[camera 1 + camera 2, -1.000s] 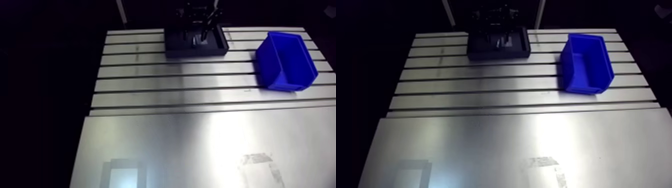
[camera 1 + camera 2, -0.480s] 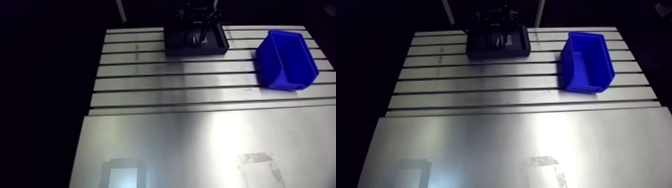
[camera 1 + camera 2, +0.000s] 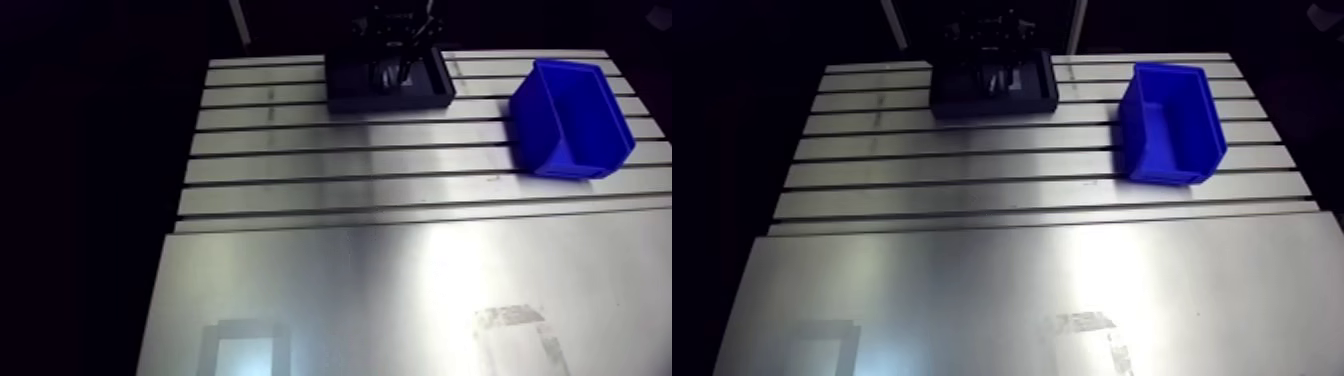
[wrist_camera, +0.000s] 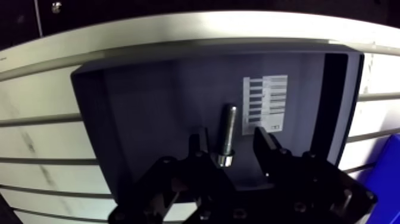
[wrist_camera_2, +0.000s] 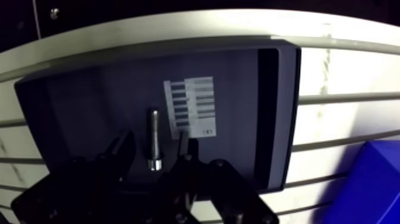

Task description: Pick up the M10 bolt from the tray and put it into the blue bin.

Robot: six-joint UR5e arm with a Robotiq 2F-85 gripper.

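Note:
A silver M10 bolt [image 4: 227, 134] lies flat on the floor of the dark tray [image 4: 149, 107], its head toward the gripper. My gripper [image 4: 230, 142] hangs over the tray, open. Its two fingers stand either side of the bolt's head end, with gaps between them and the bolt. In the arm view the gripper [image 3: 392, 60] comes down into the tray [image 3: 345, 97] at the table's far edge. The blue bin [image 3: 572, 120] stands upright to the right of the tray, with nothing visible inside it.
A white printed label [image 4: 266, 101] is stuck on the tray floor beside the bolt. The tray walls rise around the gripper. The slotted table [image 3: 350, 165] runs toward the camera, with a smooth metal plate [image 3: 400, 290] in front.
The arm view has shifted slightly as a whole. The gripper stays over the tray, and the bolt, tray and bin have not visibly moved.

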